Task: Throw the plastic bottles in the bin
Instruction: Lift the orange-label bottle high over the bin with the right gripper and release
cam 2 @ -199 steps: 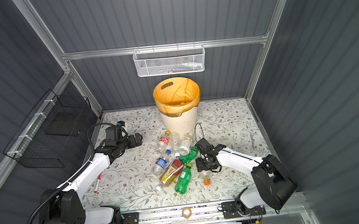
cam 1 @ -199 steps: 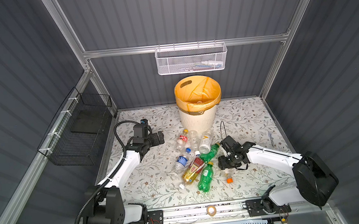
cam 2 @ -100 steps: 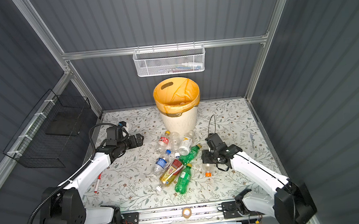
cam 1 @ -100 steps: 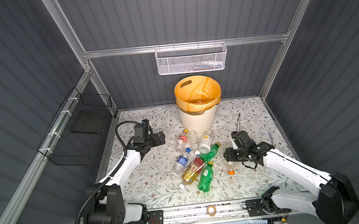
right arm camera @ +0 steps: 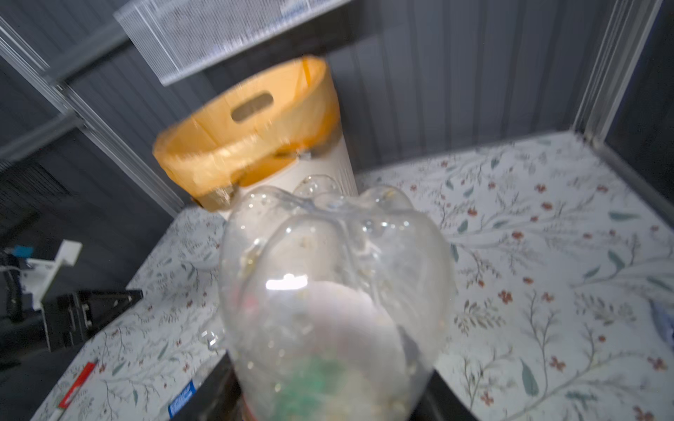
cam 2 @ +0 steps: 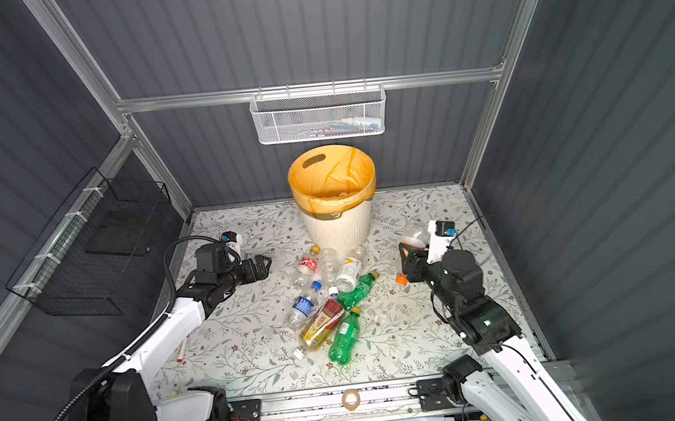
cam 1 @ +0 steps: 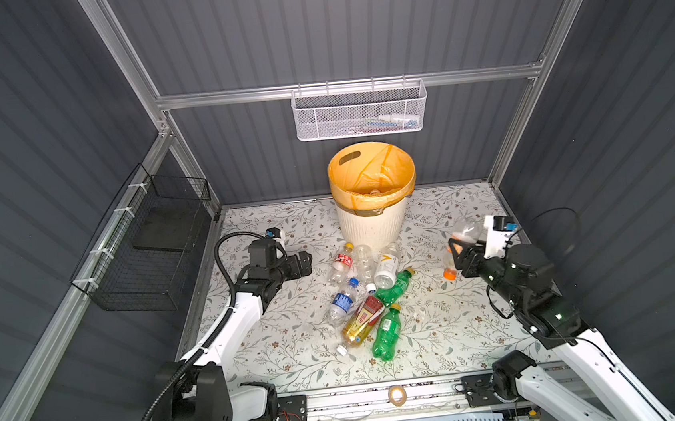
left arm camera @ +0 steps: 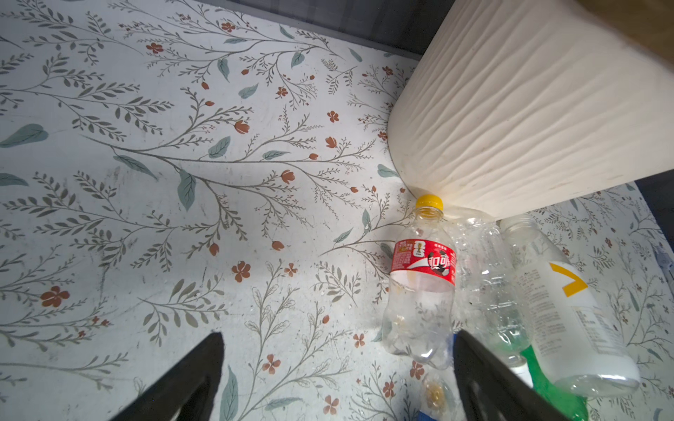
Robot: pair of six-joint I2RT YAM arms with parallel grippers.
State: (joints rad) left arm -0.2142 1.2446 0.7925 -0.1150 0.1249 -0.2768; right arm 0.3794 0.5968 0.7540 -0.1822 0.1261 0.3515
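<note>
The bin (cam 1: 372,225) (cam 2: 337,228), cream and ribbed with an orange bag, stands at the back middle. In front of it lie several plastic bottles: a red-labelled clear one (cam 1: 341,263) (left arm camera: 419,291), a white one (cam 1: 386,267), two green ones (cam 1: 397,287) (cam 1: 386,332), an amber one (cam 1: 362,319) and a blue-labelled one (cam 1: 342,302). My right gripper (cam 1: 458,251) (right arm camera: 328,382) is shut on a clear orange-capped bottle (cam 1: 467,231) (right arm camera: 328,273), lifted off the floor right of the bin. My left gripper (cam 1: 303,264) (left arm camera: 337,350) is open and low, just left of the red-labelled bottle.
A white mesh basket (cam 1: 360,111) hangs on the back wall above the bin. A black wire basket (cam 1: 151,244) is fixed to the left wall. A red pen (cam 2: 181,350) lies by the left arm, and a tape roll (cam 1: 396,395) sits on the front rail.
My right gripper closed on the orange-capped bottle, lifted it and carried it right and back, away from the pile. The left gripper edged slightly toward the bottles.
</note>
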